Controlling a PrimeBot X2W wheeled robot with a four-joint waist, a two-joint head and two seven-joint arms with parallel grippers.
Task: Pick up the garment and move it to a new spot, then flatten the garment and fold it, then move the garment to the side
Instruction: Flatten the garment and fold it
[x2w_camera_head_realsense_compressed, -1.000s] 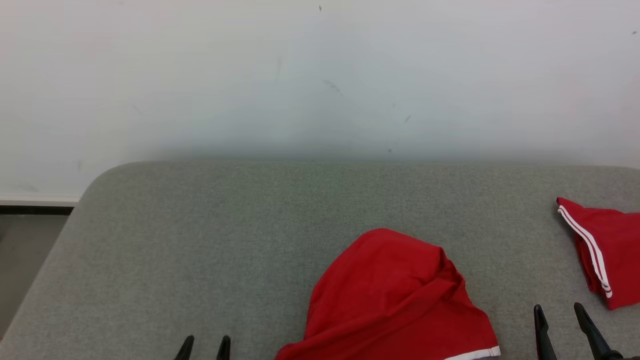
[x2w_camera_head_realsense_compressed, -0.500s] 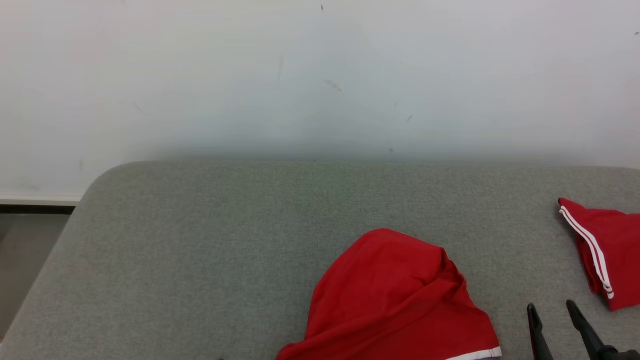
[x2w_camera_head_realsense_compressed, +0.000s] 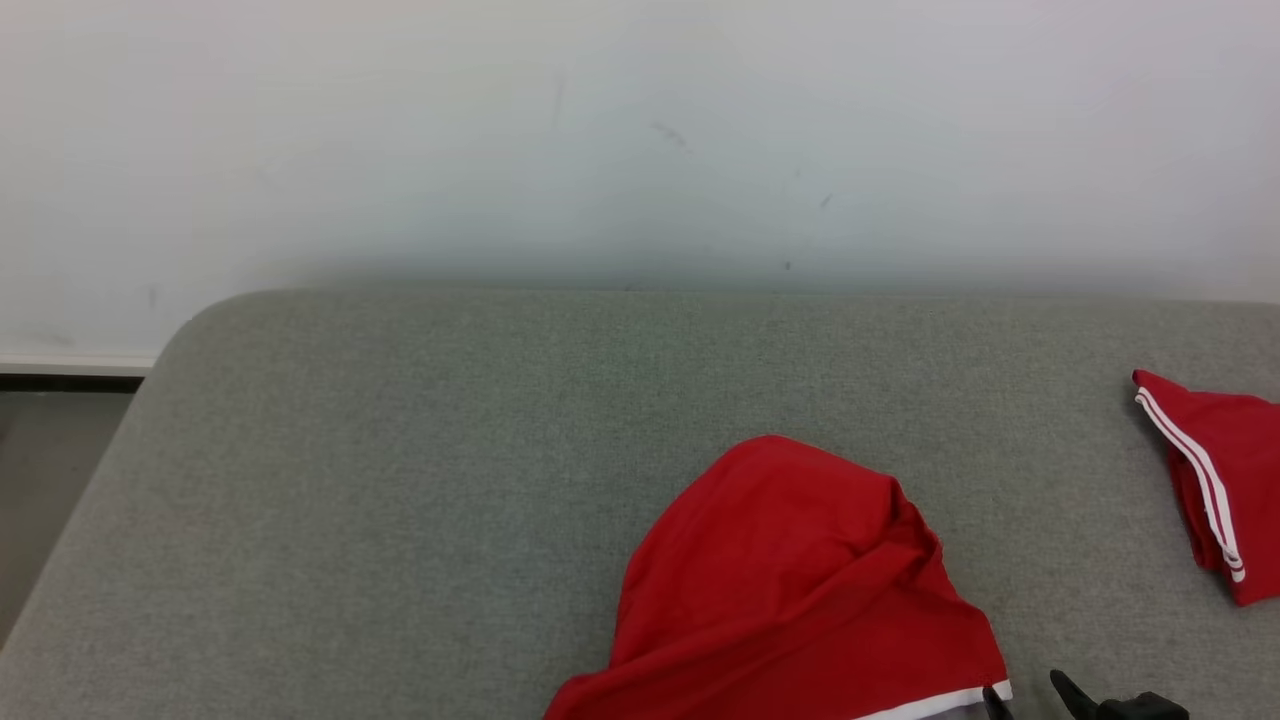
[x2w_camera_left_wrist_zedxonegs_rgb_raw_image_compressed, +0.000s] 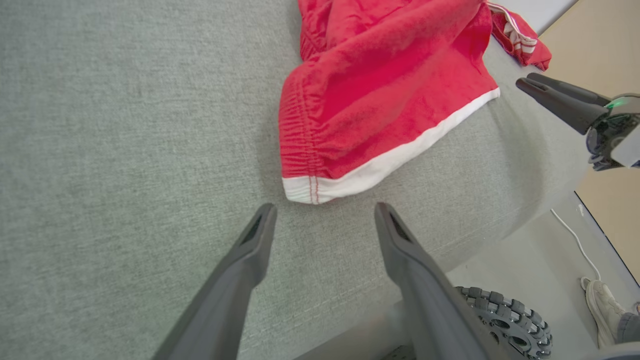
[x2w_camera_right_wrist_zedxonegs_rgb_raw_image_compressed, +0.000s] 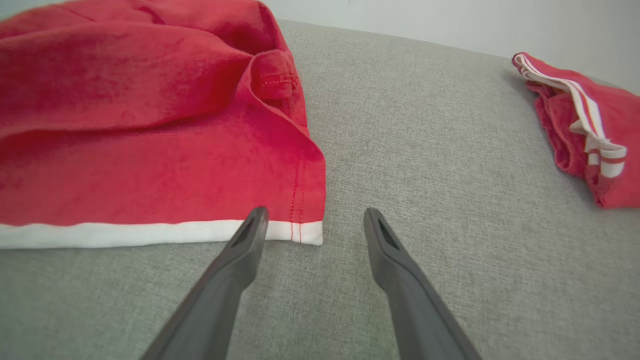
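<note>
A red garment (x2w_camera_head_realsense_compressed: 790, 590) with a white hem lies crumpled on the grey cushion (x2w_camera_head_realsense_compressed: 400, 480) near its front edge. In the left wrist view my left gripper (x2w_camera_left_wrist_zedxonegs_rgb_raw_image_compressed: 324, 210) is open and empty, its tips just short of the garment's (x2w_camera_left_wrist_zedxonegs_rgb_raw_image_compressed: 385, 95) elastic white-hemmed corner. My right gripper (x2w_camera_right_wrist_zedxonegs_rgb_raw_image_compressed: 315, 215) is open too, low over the cushion, with the other white-hemmed corner of the garment (x2w_camera_right_wrist_zedxonegs_rgb_raw_image_compressed: 150, 125) just ahead of its tips. In the head view the right gripper (x2w_camera_head_realsense_compressed: 1028, 692) pokes up at the bottom edge beside the hem. It also shows in the left wrist view, right gripper (x2w_camera_left_wrist_zedxonegs_rgb_raw_image_compressed: 525, 81).
A second red garment (x2w_camera_head_realsense_compressed: 1215, 470) with white stripes lies folded at the cushion's right. A white wall (x2w_camera_head_realsense_compressed: 640, 130) rises behind the cushion. Beyond the front edge are my wheel (x2w_camera_left_wrist_zedxonegs_rgb_raw_image_compressed: 505, 320), a thin cable (x2w_camera_left_wrist_zedxonegs_rgb_raw_image_compressed: 570, 232) and a person's shoe (x2w_camera_left_wrist_zedxonegs_rgb_raw_image_compressed: 600, 310) on the floor.
The head camera has shifted, so the whole picture moved. My left gripper has dropped out of the head view. My right gripper has moved left and lower, close to the garment's hem corner.
</note>
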